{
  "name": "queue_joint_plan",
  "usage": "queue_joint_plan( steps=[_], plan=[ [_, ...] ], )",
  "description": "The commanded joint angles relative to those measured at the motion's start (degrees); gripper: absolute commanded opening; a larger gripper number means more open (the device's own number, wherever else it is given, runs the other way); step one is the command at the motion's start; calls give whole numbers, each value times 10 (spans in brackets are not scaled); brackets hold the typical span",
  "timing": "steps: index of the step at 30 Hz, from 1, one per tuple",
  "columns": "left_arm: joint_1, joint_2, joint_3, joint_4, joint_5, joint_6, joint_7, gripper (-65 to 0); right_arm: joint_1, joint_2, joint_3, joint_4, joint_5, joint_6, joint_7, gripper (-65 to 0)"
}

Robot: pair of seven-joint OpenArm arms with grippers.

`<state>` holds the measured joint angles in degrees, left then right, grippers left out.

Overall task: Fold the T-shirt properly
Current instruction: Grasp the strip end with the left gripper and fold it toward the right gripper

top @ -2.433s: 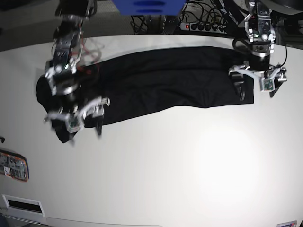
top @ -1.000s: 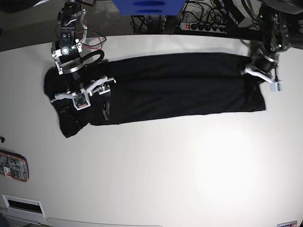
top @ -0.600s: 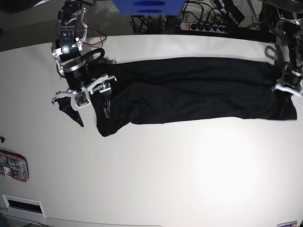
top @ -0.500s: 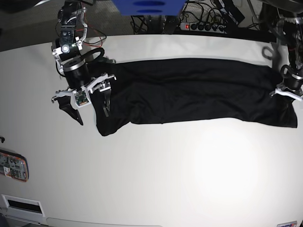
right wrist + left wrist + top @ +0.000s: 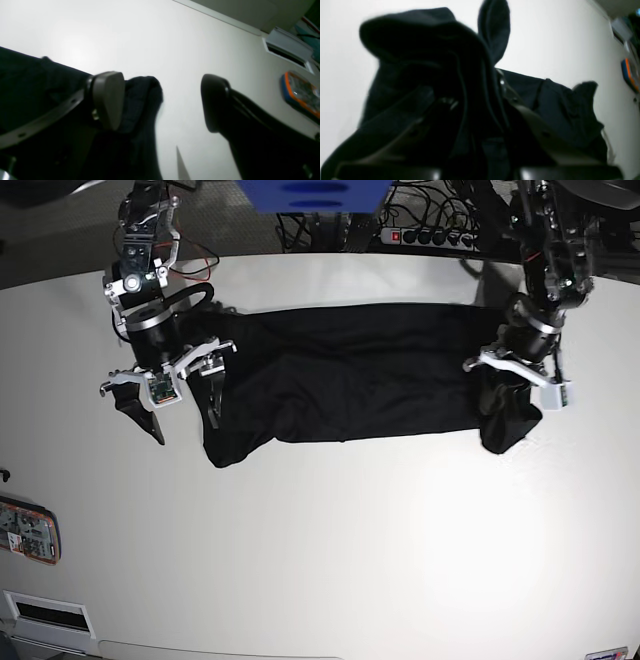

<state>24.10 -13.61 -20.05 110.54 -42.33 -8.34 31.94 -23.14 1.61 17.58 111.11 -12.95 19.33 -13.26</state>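
The black T-shirt [image 5: 350, 375] lies in a long band across the far half of the white table [image 5: 330, 530]. My left gripper [image 5: 512, 385], on the base view's right, is shut on the shirt's right end, which hangs bunched under it. The left wrist view shows that fabric [image 5: 440, 57] pinched between the fingers of this gripper [image 5: 475, 120]. My right gripper [image 5: 183, 418] is open at the shirt's left end. In the right wrist view one finger [image 5: 107, 100] stands over the shirt's edge [image 5: 142, 100] and the other over bare table; this gripper [image 5: 161, 100] holds nothing.
An orange and blue device [image 5: 28, 530] lies at the table's left edge; it also shows in the right wrist view [image 5: 300, 96]. A white vent plate [image 5: 45, 612] sits at the front left corner. A power strip [image 5: 430, 235] and cables lie behind the table.
My left gripper has moved leftward from the table's far right edge, carrying the shirt's right end with it, so the band is now shorter and bunched there. The right gripper stays open in place.
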Motion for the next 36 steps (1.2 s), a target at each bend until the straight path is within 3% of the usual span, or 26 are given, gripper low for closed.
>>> queue_joint_plan(
  steps=[1,6,12,19,24,30,36],
  plan=[
    [-1,-2,16,1,11,-7,-15,-650,3,3,0,11,7,-4,19,-192],
    [-16,4,88,-14,67,-7,-16,-650,3,3,1,11,7,-4,19,-192],
    [-41,8,126,-35,76,-6,-11,-650,3,3,1,11,7,-4,20,-192],
    [-41,-5,195,-47,76,12,-11,-213,3,3,2,11,10,-4,20,-192],
    [-42,-4,225,-46,76,14,-11,-10,3,3,0,11,10,-4,20,-192],
    [-49,20,226,-45,75,14,-11,0,3,3,0,11,10,-4,19,-192],
    [-43,17,241,12,76,15,-14,0,8,3,3,8,11,-4,-8,-192]
  ],
)
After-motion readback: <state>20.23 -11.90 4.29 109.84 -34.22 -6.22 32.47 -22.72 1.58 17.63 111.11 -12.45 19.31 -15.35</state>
